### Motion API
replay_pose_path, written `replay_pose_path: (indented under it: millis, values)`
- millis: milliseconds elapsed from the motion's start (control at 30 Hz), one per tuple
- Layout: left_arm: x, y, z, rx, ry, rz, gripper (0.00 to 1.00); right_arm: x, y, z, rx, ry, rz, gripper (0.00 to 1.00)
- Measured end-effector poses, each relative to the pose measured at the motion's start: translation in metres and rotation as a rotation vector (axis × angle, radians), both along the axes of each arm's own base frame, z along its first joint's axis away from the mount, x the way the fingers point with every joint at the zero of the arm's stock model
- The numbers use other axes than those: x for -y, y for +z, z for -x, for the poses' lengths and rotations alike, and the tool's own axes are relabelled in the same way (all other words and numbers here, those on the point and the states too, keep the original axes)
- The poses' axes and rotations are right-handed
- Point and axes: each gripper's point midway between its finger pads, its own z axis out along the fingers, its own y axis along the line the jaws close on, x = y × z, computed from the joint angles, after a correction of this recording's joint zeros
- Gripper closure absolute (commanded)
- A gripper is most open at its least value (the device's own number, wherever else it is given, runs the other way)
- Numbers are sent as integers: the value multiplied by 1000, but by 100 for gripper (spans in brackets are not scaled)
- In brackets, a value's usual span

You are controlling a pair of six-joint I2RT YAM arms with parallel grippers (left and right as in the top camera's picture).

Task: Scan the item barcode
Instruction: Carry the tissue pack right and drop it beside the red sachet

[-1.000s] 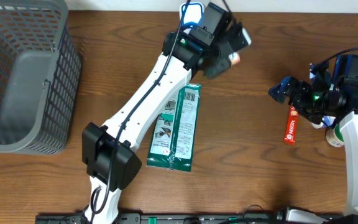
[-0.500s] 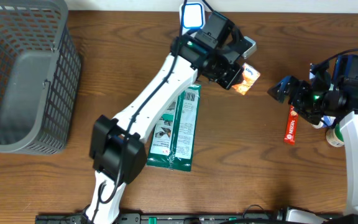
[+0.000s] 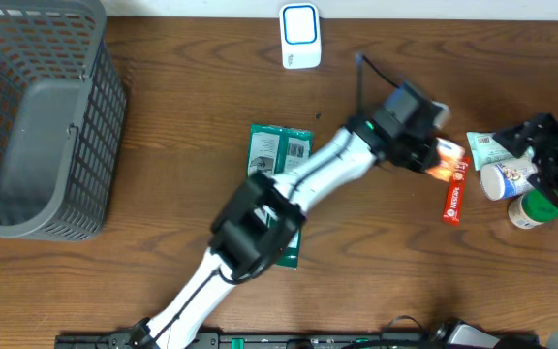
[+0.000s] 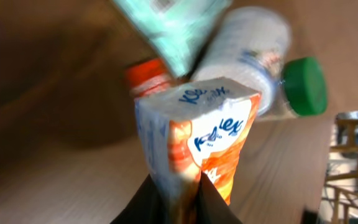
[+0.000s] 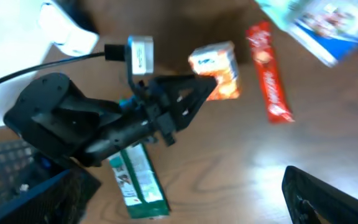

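Observation:
An orange and white Kleenex tissue pack (image 3: 444, 157) hangs just above the wood at the right, pinched at one end by my left gripper (image 3: 430, 155), which is shut on it. From the left wrist the pack (image 4: 197, 143) stands up from between the dark fingers (image 4: 211, 200). The white and blue scanner (image 3: 300, 36) stands at the table's far edge, well to the left of the pack. My right gripper (image 3: 529, 147) is open and holds nothing, at the far right edge. Both of its fingers (image 5: 328, 199) show in the right wrist view, where the pack (image 5: 216, 68) is also seen.
A red bar (image 3: 452, 199) lies just below the pack. A teal packet (image 3: 487, 145), a white tub (image 3: 507, 179) and a green-capped bottle (image 3: 531, 208) sit by the right gripper. A green package (image 3: 277, 155) lies mid-table, partly under the left arm. A grey basket (image 3: 27, 116) fills the left.
My left arm swung from beside the scanner down and to the right, carrying the tissue pack over to the red bar. The right arm drew back toward the right edge.

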Motion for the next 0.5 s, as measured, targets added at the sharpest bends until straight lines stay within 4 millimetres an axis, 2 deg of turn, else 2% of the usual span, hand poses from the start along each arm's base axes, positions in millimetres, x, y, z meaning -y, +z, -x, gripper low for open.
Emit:
replay_pose_path:
  millis: [67,100,167,233,333,500]
  values:
    - [21,-3,11,13,-15,48,83,2,-4,7,-37,-8,12,1]
    - [29,-5,17,12,-21,61,73,3,-6,8,-46,-9,18,1]
    - [38,-13,28,15,-28,58,45,4,-8,12,-62,-6,28,1]
    - [41,-20,32,25,-14,36,33,5,-8,13,-66,3,43,1]
    - [41,-22,28,76,-7,20,25,5,-10,15,-73,18,52,1]
    - [34,-24,14,119,11,3,23,5,-10,16,-73,29,60,1]
